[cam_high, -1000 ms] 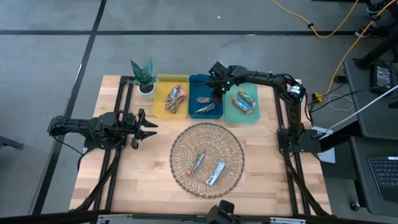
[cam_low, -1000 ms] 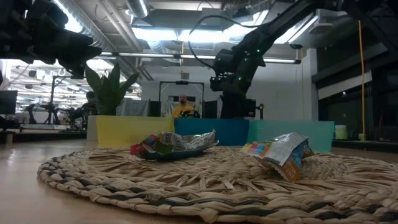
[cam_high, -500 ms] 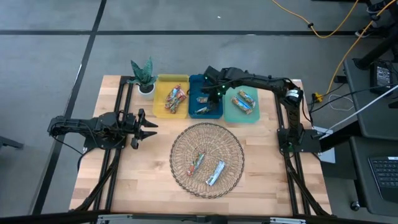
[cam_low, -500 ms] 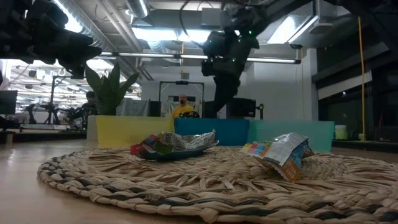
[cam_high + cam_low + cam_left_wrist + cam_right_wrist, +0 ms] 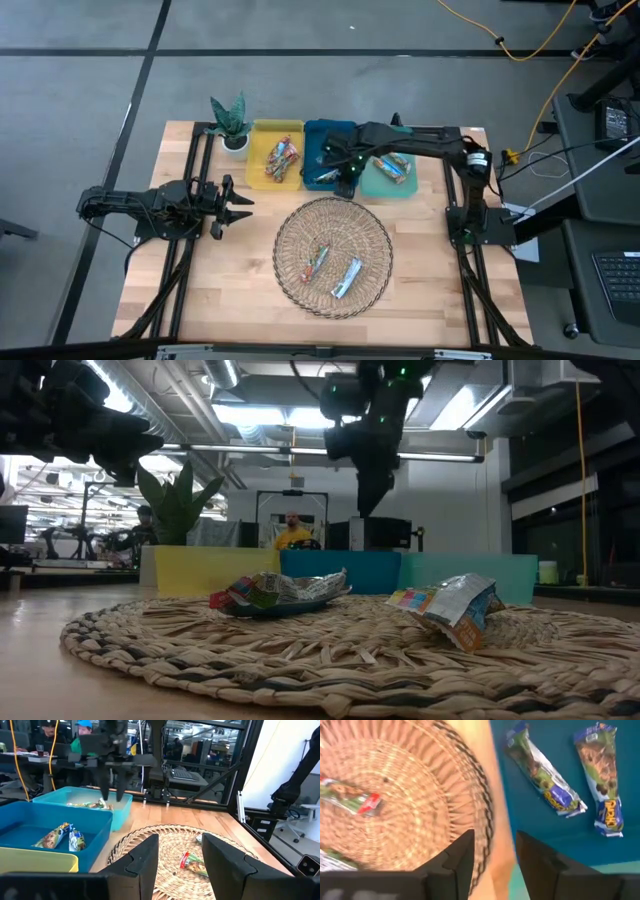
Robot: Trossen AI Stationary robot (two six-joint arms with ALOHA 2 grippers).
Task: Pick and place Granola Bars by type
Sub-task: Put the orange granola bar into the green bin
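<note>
Two Granola Bars lie in the round wicker basket [image 5: 333, 255]: a red-orange one [image 5: 317, 262] and a silver-blue one [image 5: 346, 277]. Others lie in the yellow tray [image 5: 258, 150], the blue tray [image 5: 320, 138] and the teal tray [image 5: 372, 185]. My right gripper [image 5: 347, 185] hangs open and empty above the gap between the blue tray's near edge and the basket's far rim [image 5: 487, 815]. Its wrist view shows two tan-green bars [image 5: 545, 780] on the blue tray's floor. My left gripper [image 5: 238, 205] waits open at the table's left.
A small potted plant [image 5: 230, 122] stands at the far left, next to the yellow tray. The three trays sit side by side along the far edge. Bare wood lies left and right of the basket. People sit in the room beyond the table.
My right gripper has moved toward the table's near edge, from above the far part of the blue tray to just past that tray's near edge, at the basket's far rim. The bars have stayed where they were.
</note>
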